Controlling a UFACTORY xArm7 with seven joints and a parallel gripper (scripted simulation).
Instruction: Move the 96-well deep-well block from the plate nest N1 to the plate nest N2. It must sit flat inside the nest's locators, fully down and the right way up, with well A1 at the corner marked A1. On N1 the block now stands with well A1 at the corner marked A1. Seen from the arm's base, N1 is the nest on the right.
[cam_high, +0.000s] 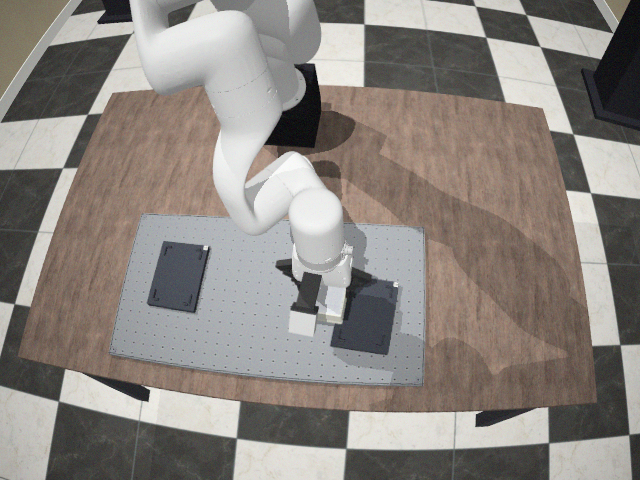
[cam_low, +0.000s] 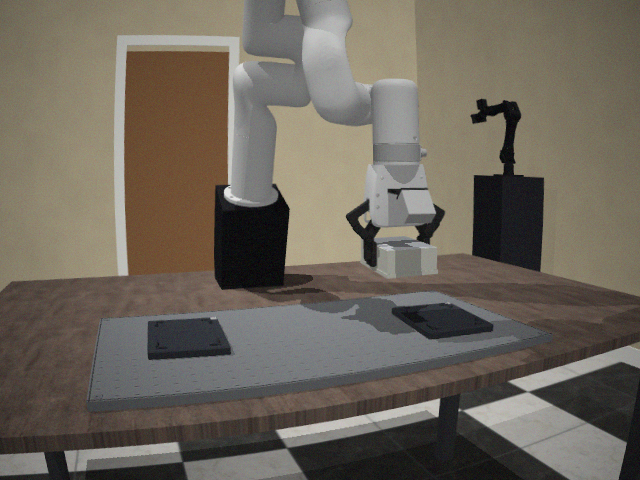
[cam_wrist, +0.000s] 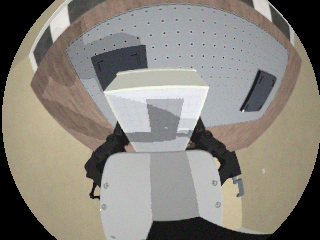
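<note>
from above, the white arm reaches out over the grey perforated board on the wooden table. its gripper is clamped on the pale block, which hangs above the board just beside the inner edge of one dark nest and well apart from the other dark nest at the board's far end. a small white mark sits at one corner of the near nest, and another at a corner of the far one. the arm's black pedestal stands on the table behind the board.

from the side, the block is in the air, well above the board, held flat between the gripper's black fingers, which stand wide on its sides. both nests lie bare on the board: one below and in front of the block, the other at the board's opposite end. a brown door and a second dark stand with a small black arm are behind the table.

from the wrist, the block fills the middle, gripped on both sides, with the board beneath it and a nest on either side.
</note>
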